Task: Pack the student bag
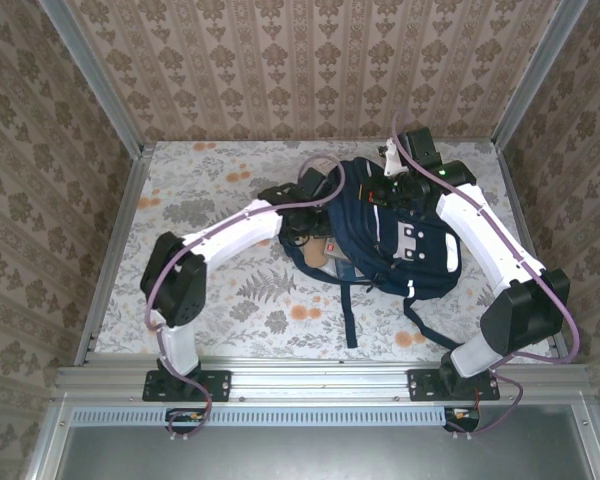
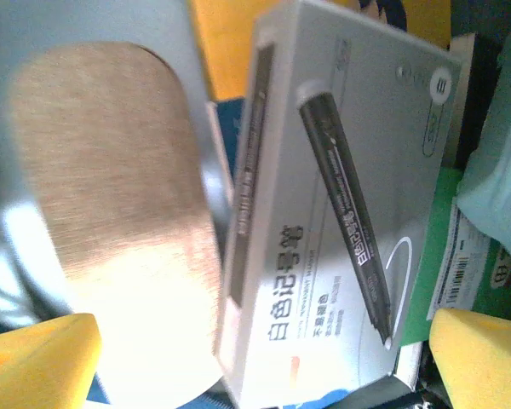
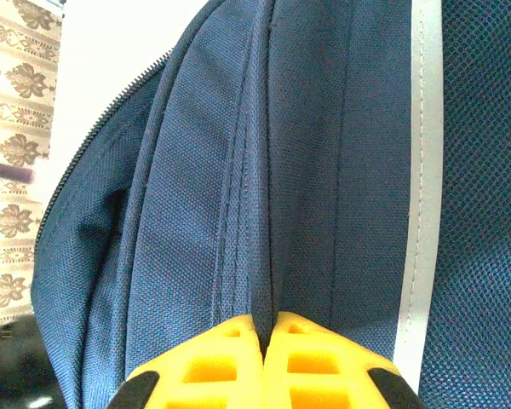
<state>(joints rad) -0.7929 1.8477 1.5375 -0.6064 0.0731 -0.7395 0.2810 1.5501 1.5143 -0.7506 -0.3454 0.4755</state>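
The student bag (image 1: 415, 245), navy with white stripes, lies at the centre right of the table, its mouth facing left. My left gripper (image 1: 310, 235) reaches into that mouth. In the left wrist view it (image 2: 264, 375) is open, with yellow fingertips (image 2: 43, 349) set wide. A white marker box (image 2: 341, 213) lies loose between them, beside a tan rounded object (image 2: 111, 196). My right gripper (image 1: 388, 188) is at the bag's far top edge. It (image 3: 268, 328) is shut on a fold of the bag's navy fabric (image 3: 324, 170).
Inside the bag are a green package (image 2: 447, 247) and a pale blue item (image 2: 502, 196) to the right of the box. Dark straps (image 1: 350, 310) trail towards the near edge. The floral tabletop (image 1: 210, 190) is bounded by metal rails and patterned walls.
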